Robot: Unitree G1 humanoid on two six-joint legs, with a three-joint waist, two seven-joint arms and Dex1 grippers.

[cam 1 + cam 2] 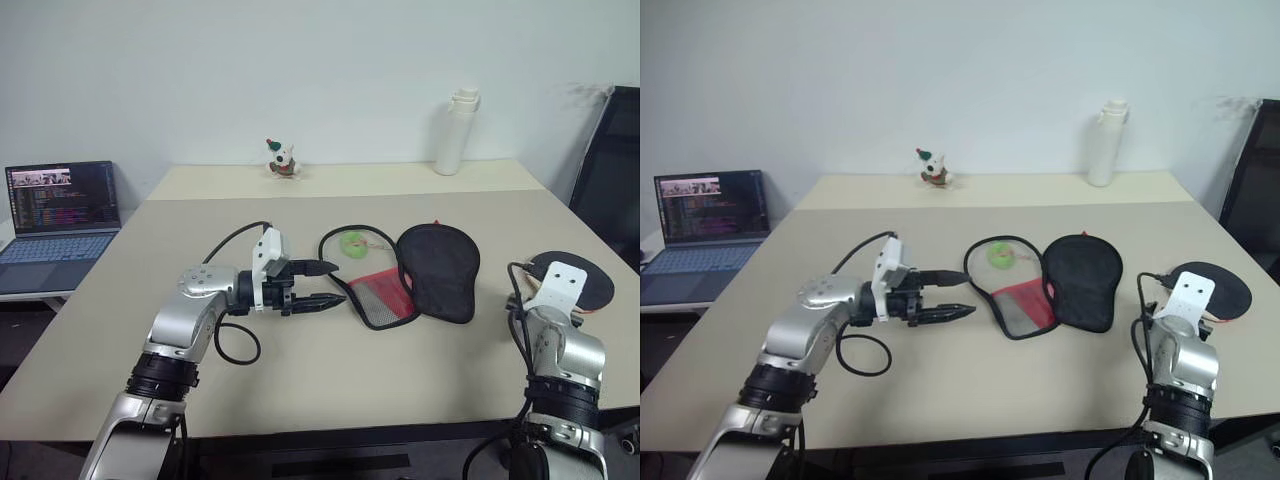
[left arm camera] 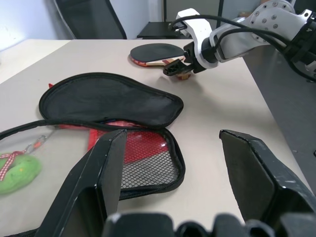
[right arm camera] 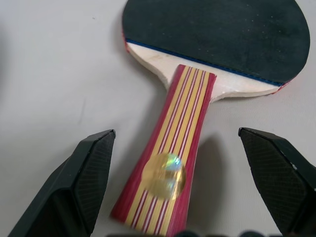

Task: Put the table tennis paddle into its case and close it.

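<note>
The table tennis paddle [image 3: 212, 34] lies flat near the table's right edge, black face up, with its tan-and-red striped handle [image 3: 173, 148] pointing toward my right gripper [image 3: 177, 134]. That gripper is open, a finger on each side of the handle, apart from it. The case [image 1: 440, 268] lies unzipped in the table's middle: the black flap is folded to the right, and the red panel with mesh pocket [image 1: 385, 293] and green zipper tag [image 1: 353, 243] are exposed. My left gripper [image 1: 340, 282] hovers open and empty just left of the case, pointing at it.
A laptop [image 1: 60, 215] sits on a low surface at far left. A white bottle [image 1: 458, 132] and a small toy figure [image 1: 283, 160] stand at the table's back edge. A black chair [image 1: 610, 180] stands beyond the right edge, close to the paddle.
</note>
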